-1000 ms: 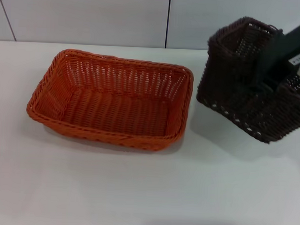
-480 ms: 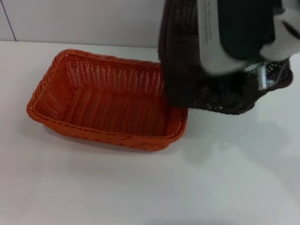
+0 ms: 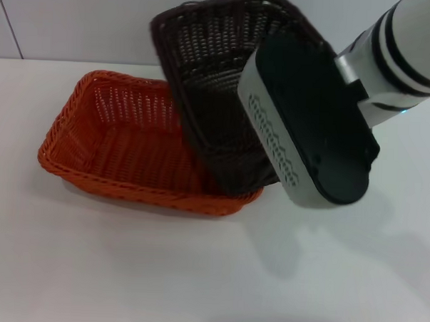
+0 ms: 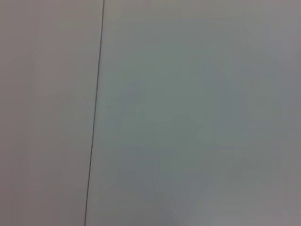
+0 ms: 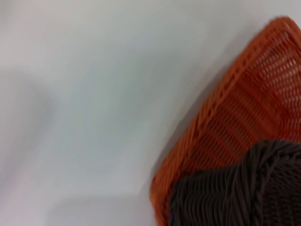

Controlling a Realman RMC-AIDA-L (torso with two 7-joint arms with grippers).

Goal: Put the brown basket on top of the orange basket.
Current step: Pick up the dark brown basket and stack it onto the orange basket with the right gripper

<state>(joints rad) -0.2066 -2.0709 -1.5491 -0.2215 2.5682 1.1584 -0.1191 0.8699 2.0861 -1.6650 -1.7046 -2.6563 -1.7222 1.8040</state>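
The white surface (image 3: pixel 196 274) spreads out beneath my right end effector (image 3: pixel 271 174), and on it, below and toward my left, sits the orange basket (image 3: pixel 108 146), upright and open. I hold the brown basket (image 3: pixel 218 83) up in the air, steeply tilted, its lower corner dipping just inside the orange basket's near-right corner, its opposite rim raised well above. My black wrist housing hides my fingers in the head view, and my wrist camera does not show them, so I cannot tell exactly how they stand; since the basket hangs off me clear of the surface, I judge I am clamped on its rim. My left end effector is out of sight, its camera looking only at a blank pale panel with one thin dark seam (image 4: pixel 96 113).

What could go wrong: the brown basket is canted and turned relative to the orange one. If I lower it like this, its low corner could catch in the open weave or push the light orange basket across the surface. Letting go while tilted could leave it jammed crookedly or let it tip off.

The head view gives the whole tilt and both outlines. My wrist view adds the close overlap: brown weave (image 5: pixel 240 188) lying inside the orange rim (image 5: pixel 221 103).
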